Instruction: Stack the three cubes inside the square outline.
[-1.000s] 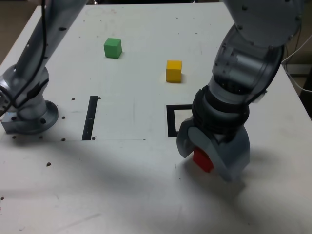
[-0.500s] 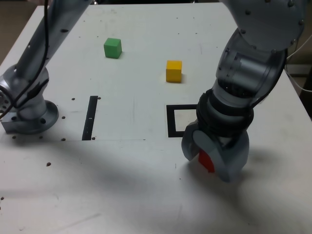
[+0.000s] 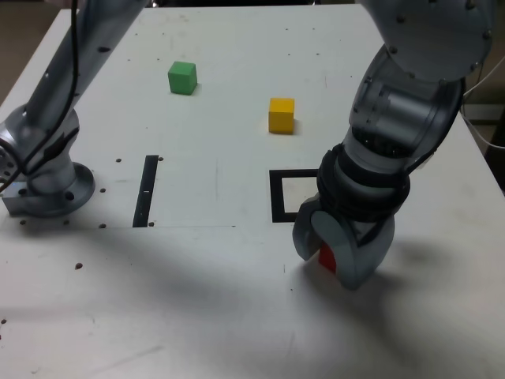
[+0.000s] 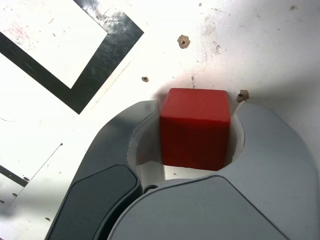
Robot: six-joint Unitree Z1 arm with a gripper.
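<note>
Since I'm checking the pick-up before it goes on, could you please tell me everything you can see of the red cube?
The red cube is a solid-coloured, smooth-looking block with no visible markings. It sits between the two jaws of the gripper, which close on opposite sides of it. It looks level, just outside the black square outline. Whether its underside touches the table cannot be told.
</note>
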